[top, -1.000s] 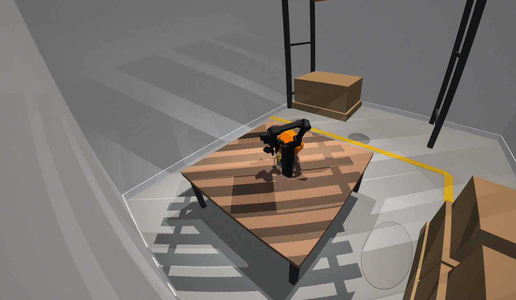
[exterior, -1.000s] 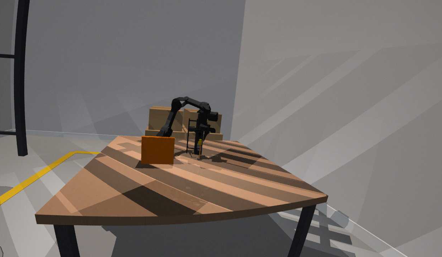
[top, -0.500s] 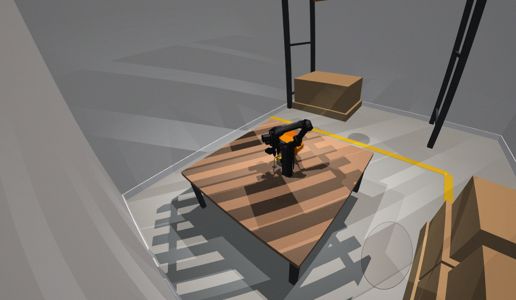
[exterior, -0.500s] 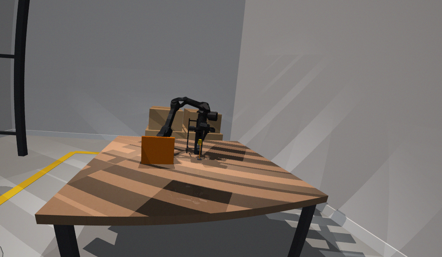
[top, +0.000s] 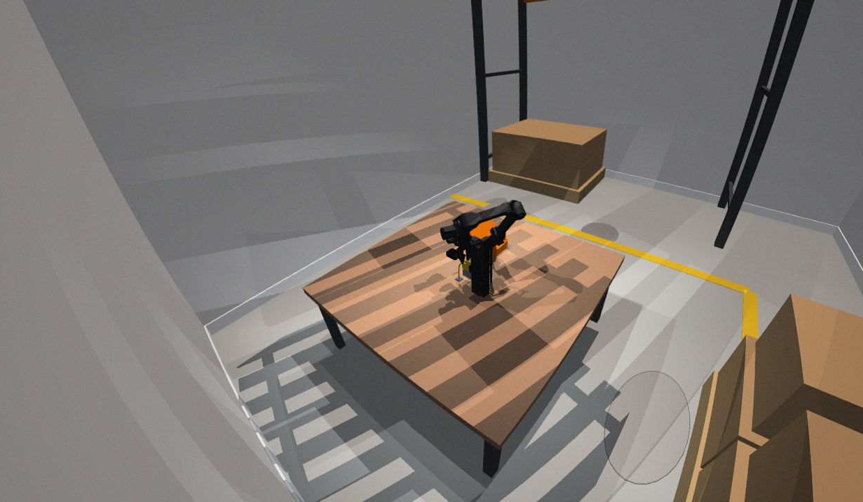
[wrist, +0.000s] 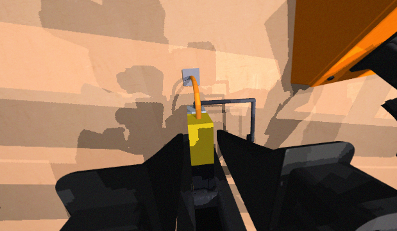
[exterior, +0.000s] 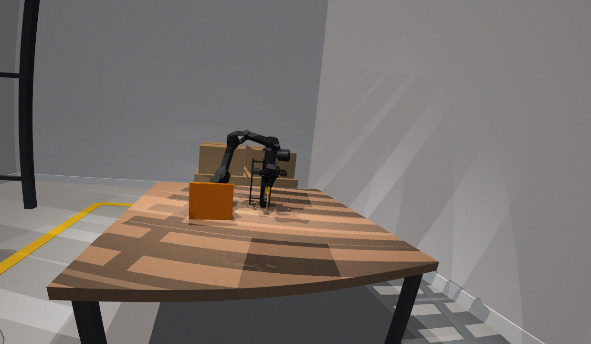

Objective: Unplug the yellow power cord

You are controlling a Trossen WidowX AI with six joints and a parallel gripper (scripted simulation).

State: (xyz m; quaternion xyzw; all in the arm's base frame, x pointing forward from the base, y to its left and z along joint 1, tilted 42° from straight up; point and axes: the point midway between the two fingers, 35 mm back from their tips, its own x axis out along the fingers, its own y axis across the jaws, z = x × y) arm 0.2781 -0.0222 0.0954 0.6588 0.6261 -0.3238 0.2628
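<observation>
Wrist view: the yellow plug (top: 466,266) (exterior: 267,190) (wrist: 201,144) sits between the two fingers of the jaws (top: 464,256) (exterior: 269,181), which stand partly spread, a gap showing on one side; they are not pinching it. The orange cord (exterior: 267,203) (wrist: 197,96) curves from the plug's end down to a small grey plate (top: 459,279) (exterior: 266,212) (wrist: 188,77) on the tabletop (top: 384,324) (exterior: 289,231) (wrist: 127,38). The plug's other end meets the black strip (top: 479,275) (wrist: 202,176), which stands upright in the top view. A thin dark frame (exterior: 251,179) (wrist: 253,119) rises beside the strip. The arm (top: 493,212) (exterior: 250,135) reaches over from near an orange block (top: 498,249) (exterior: 211,200) (wrist: 313,42).
</observation>
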